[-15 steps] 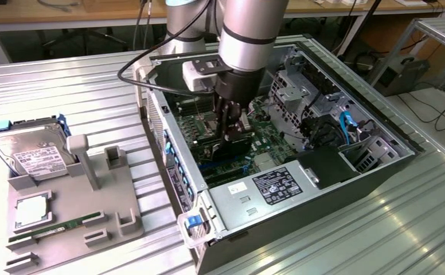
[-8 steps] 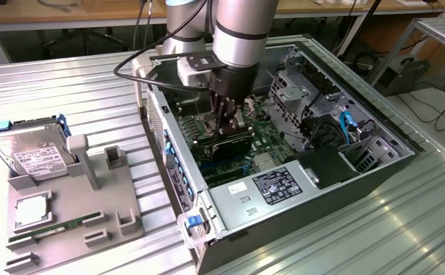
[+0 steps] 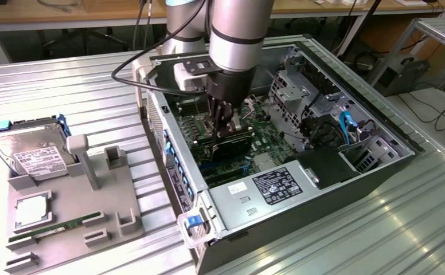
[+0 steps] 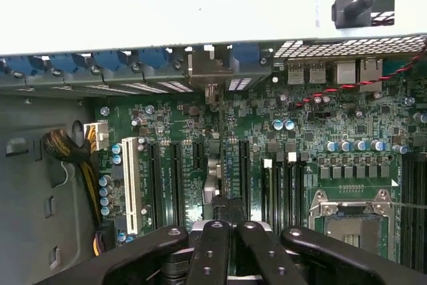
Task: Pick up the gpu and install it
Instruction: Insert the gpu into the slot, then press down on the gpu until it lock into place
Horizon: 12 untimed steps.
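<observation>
Gripper [image 3: 224, 139] clenched on the gpu [image 3: 230, 150], card held edge-down inside the open case [image 3: 375, 177], over the motherboard [image 3: 272, 143] slots, near the case's rear wall.

- The open computer case [image 3: 345, 189] fills the frame's centre and right in the exterior view.
- The gripper [image 3: 226, 134] reaches down inside it, over the gpu [image 3: 230, 149] on the motherboard [image 3: 272, 140].
- A tray [image 3: 92, 200] sits at lower left, holding the hard drive [image 3: 35, 154] and RAM stick [image 3: 54, 224].
</observation>
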Each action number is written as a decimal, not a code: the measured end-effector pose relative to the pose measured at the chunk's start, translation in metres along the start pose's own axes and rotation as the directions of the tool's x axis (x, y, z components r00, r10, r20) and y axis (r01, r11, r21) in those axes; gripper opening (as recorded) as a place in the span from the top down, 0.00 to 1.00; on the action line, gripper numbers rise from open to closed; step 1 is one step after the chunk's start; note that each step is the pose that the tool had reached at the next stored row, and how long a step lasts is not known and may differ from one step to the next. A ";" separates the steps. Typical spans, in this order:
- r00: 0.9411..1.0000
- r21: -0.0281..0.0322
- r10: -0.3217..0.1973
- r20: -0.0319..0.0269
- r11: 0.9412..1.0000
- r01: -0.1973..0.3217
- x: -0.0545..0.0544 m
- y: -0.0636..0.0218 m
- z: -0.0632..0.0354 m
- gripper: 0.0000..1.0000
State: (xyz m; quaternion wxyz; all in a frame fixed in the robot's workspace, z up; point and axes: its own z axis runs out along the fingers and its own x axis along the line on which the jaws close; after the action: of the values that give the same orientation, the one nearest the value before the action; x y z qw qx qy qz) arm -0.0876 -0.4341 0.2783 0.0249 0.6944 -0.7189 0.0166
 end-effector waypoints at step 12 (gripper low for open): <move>1.000 0.000 0.000 -0.005 1.000 0.000 0.000 0.0011 -0.0020 0.89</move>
State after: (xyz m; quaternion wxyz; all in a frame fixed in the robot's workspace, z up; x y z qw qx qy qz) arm -0.0887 -0.4341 0.2803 0.0265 0.6945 -0.7187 0.0184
